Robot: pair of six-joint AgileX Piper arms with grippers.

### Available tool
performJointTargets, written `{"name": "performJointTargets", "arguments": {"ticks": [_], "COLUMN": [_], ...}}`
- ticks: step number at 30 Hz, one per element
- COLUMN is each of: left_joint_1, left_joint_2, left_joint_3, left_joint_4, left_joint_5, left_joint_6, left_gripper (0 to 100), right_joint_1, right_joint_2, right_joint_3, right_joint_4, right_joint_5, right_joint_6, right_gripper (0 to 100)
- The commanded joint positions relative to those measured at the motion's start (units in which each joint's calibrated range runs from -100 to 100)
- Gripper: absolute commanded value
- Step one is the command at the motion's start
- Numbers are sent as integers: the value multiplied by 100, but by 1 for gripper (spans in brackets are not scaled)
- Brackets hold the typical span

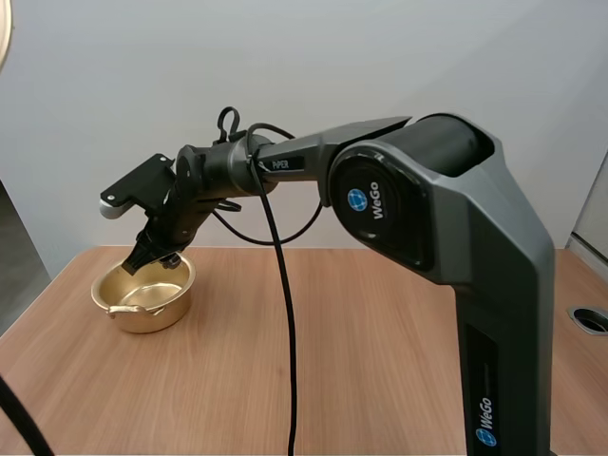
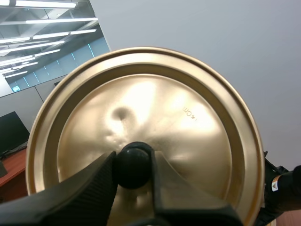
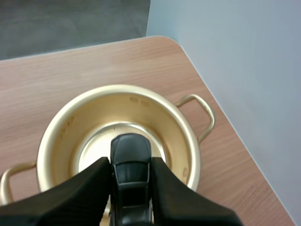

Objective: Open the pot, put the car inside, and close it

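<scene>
The right pincer (image 3: pixel 130 179) is gripping a small black toy car (image 3: pixel 130 150) just above the open golden pot (image 3: pixel 190 141) on the table (image 3: pixel 70 61), while the left pincer (image 2: pixel 133 160) is clamping the lid (image 2: pixel 188 117) by its black knob (image 2: pixel 133 170). The car is appearing light, rigid and smooth, likely best pinched across its flanks. The thin lid is probably handling best by the knob.

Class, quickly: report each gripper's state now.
Left gripper: shut on the black knob of the round golden metal lid.
Right gripper: shut on the small black toy car over the golden metal pot.
</scene>
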Motion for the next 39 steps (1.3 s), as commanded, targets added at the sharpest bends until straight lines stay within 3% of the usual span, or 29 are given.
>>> {"name": "performJointTargets", "arguments": {"ticks": [1,13,35,39], "left_joint_1": [-3,-3,-3,-3], "left_joint_2": [0,-26,-24,-24], "left_joint_3": [-7,-7,-7,-7], "left_joint_4": [7,7,-3,-3], "left_joint_5": [5,5,5,5], "left_joint_6": [3,3,3,3], "left_gripper": [0,0,0,0], "right_joint_1": [5,5,21,21], "right_joint_2": [376,1510,2076,2076], "right_joint_3": [-755,-1899,-2148,-2148], "right_joint_4": [-4,-4,-4,-4], "right_joint_5": [430,946,776,731], "right_joint_6": [6,6,51,391], "right_gripper": [0,0,0,0]}}
